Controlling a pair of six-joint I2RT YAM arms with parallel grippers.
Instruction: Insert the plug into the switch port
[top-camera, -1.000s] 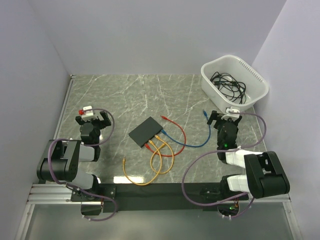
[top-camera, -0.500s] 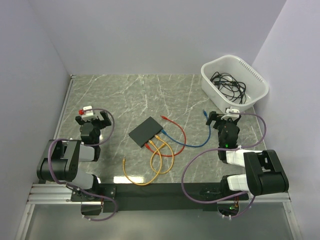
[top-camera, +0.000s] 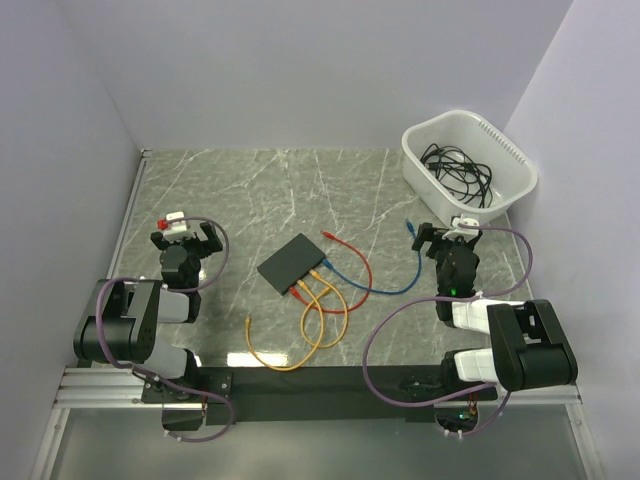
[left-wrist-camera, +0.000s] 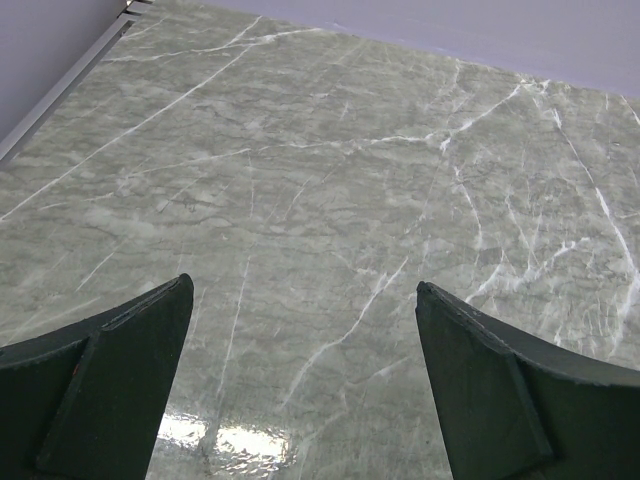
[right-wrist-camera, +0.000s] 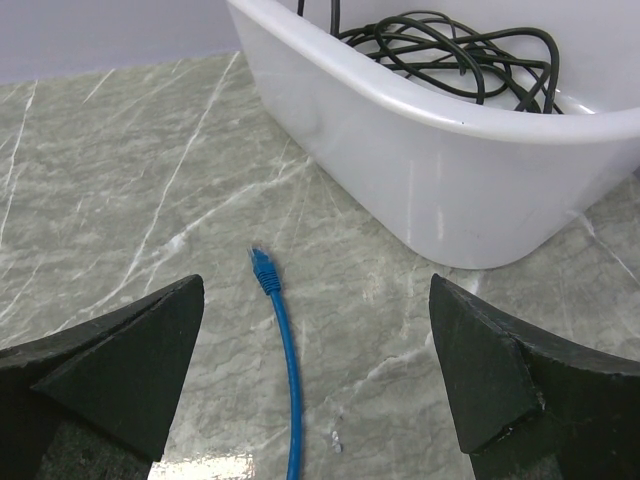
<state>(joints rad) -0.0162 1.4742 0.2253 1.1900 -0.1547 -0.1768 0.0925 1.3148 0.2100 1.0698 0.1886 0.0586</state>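
Right end effector (right-wrist-camera: 315, 390) spread, blue plug (right-wrist-camera: 263, 268) lying just ahead of it on the worktop (right-wrist-camera: 120, 180) beside the tub (right-wrist-camera: 400, 160); left end effector (left-wrist-camera: 300, 390) spread, empty; the switch (top-camera: 291, 261) sits mid-worktop. Best to pinch the plug's body squarely, leaving its nose free.

Green-grey marble-patterned tabletop (top-camera: 250, 190) with white veins, plain pale lavender walls (top-camera: 300, 70), soft even light

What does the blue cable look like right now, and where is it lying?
The blue cable is thin and lies slack in a curve on the marble table. Its free plug rests ahead of the open right gripper, near the white tub without touching it. The other end reaches the switch; whether it is seated is unclear.
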